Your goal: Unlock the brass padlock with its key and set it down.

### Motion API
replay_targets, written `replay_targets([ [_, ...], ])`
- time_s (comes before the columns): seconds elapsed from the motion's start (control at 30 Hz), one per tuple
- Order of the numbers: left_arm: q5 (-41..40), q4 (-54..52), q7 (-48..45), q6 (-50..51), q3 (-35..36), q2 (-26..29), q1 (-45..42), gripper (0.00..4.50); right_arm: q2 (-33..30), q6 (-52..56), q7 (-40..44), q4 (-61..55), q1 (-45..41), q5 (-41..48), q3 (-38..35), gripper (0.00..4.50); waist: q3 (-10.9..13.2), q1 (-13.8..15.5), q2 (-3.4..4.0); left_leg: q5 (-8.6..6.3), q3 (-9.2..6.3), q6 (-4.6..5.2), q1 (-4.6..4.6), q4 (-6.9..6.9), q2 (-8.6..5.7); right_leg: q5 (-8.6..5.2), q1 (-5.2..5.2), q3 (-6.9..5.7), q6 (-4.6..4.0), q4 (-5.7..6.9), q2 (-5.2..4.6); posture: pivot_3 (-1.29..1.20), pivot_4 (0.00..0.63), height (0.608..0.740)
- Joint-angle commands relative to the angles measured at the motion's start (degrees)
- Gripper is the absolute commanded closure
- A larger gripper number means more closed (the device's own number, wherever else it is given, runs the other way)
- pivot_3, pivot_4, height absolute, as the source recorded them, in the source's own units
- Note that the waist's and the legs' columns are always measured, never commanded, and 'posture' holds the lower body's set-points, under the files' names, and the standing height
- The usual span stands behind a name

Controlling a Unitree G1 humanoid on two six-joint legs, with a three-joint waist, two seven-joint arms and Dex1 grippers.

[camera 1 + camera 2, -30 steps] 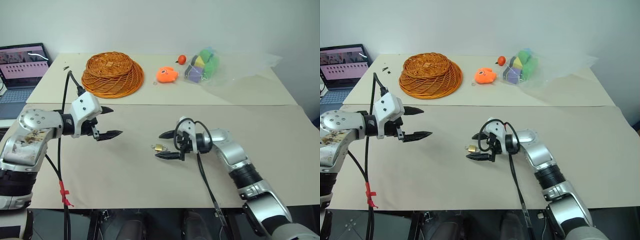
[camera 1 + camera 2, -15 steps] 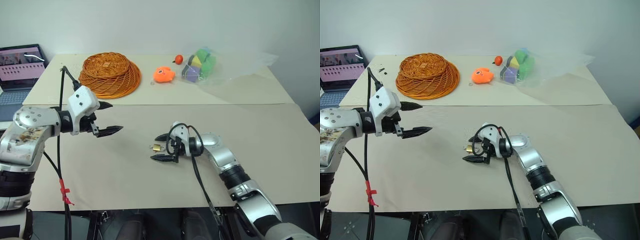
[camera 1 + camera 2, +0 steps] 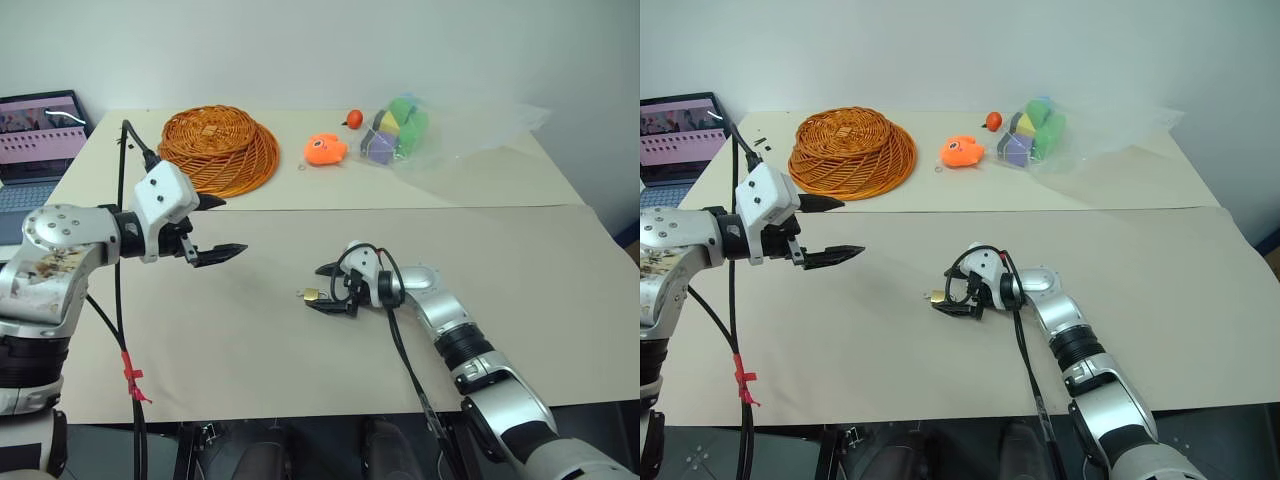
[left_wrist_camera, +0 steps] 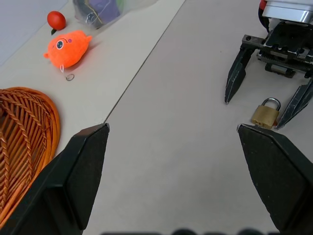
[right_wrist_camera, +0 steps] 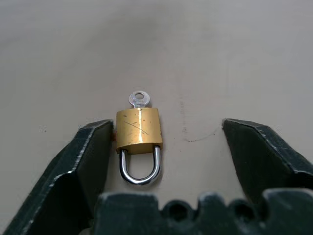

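A beige table (image 3: 250,350) seen from above; the padlock (image 5: 138,129) lies flat near its middle, its shackle looking closed, with the key (image 5: 139,99) sticking out of the body's base; the right gripper (image 3: 322,289) rests low on the table around the lock, jaws part open with the lock between them; one finger (image 5: 85,156) sits just at the lock's side, the other stands apart, so nothing is gripped yet. The left gripper (image 3: 215,228) hovers well to the left, jaws wide and empty. Judging by this, the task is at its start: lock not yet grasped, key not turned, shackle to be freed, lock to be set down. Far off lie a basket (image 3: 221,148), an orange toy (image 3: 327,150) and a laptop (image 3: 40,135); no brand or writing is readable on anything.
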Motion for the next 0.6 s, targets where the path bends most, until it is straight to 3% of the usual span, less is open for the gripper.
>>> replay_targets([
  [0.03,-0.4,-0.4,0.3,-0.2,1.7,0.4,-1.0,0.00,0.2,-0.4,0.4,-1.7,0.9,-0.3,-0.1,1.72,0.0,0.0,0.00,0.00,0.00,0.00,0.00,0.00,0.00,0.00,0.00,0.00,0.00,0.00,0.00,0.00,0.150,0.740],
  [0.17,-0.3,-0.2,0.4,-0.4,1.5,0.1,-1.2,0.00,-0.1,-0.4,0.8,-2.5,1.8,-1.1,0.6,3.19,0.0,0.0,0.00,0.00,0.00,0.00,0.01,-0.02,0.01,0.00,0.00,0.00,0.00,0.00,0.00,0.00,0.150,0.740],
  [0.23,-0.4,-0.1,0.5,-0.5,1.5,-0.1,-1.2,0.00,-0.1,-0.3,0.7,-2.9,2.0,-1.3,0.6,3.56,0.0,0.0,0.00,0.00,0.00,0.00,0.01,-0.01,0.01,0.00,0.00,0.00,0.00,0.01,0.00,0.00,0.150,0.740],
  [0.43,-1.3,-0.4,0.0,0.4,1.2,-0.8,-0.9,0.00,-1.4,-0.4,0.1,-5.3,2.0,-2.4,0.3,3.56,0.0,0.0,0.00,0.00,0.00,0.00,0.01,-0.02,0.01,0.00,0.00,0.01,0.00,0.00,0.01,0.00,0.150,0.740],
  [0.6,-1.8,-0.7,1.5,1.9,0.8,-3.0,-0.3,0.00,-8.2,-3.3,0.5,-11.8,1.3,-7.1,1.3,3.56,0.0,0.3,0.00,0.00,-0.01,0.00,-0.04,0.01,0.00,0.00,-0.02,0.00,0.00,0.01,0.00,0.00,0.150,0.740],
])
